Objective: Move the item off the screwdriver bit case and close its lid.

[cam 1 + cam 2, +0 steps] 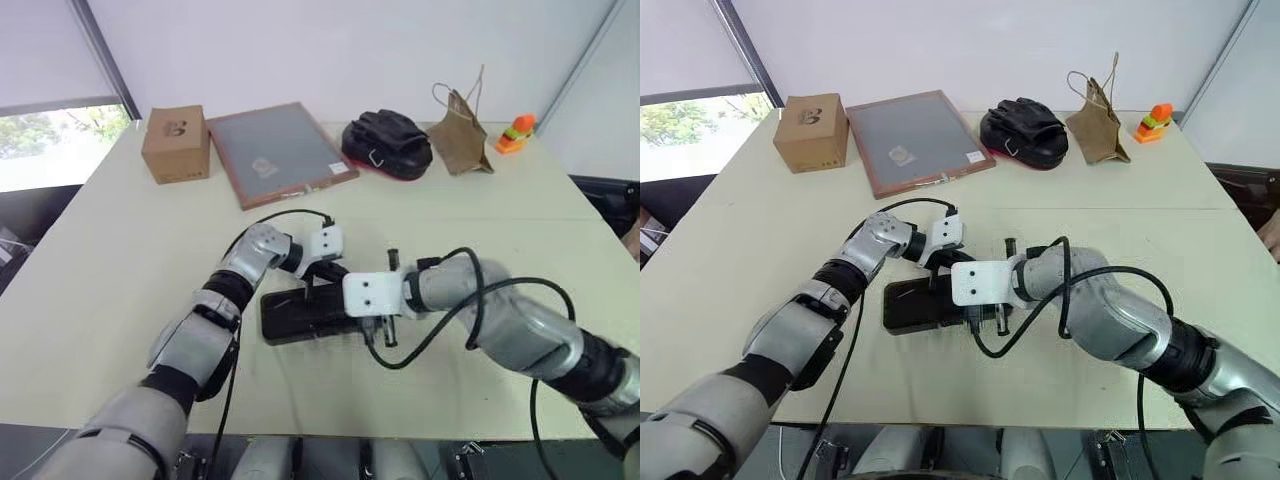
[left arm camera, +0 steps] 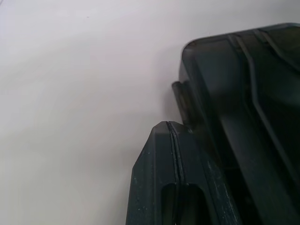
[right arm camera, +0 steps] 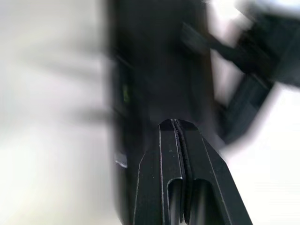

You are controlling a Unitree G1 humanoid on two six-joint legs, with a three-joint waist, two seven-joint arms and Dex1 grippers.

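— Honestly, how much of the screwdriver bit case (image 1: 915,305) can you make out?

— Only its dark end, near the worktop's (image 1: 730,260) front edge; both arms cover the rest, and whether the lid sits flat I cannot tell.

— And the end effectors?

— Left end effector (image 2: 171,125): fingers pressed together beside the case's corner. Right end effector (image 3: 174,123): fingers together too, over the blurred case.

— The far edge?

— A cardboard box (image 1: 176,143), a red-framed board (image 1: 278,152), black gloves (image 1: 388,140), a paper bag (image 1: 463,135).

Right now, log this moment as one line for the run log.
left gripper: shut, at case edge | right gripper: shut, over case | flat dark grey plastic bit case: on table, between both grippers | lid state: unclear
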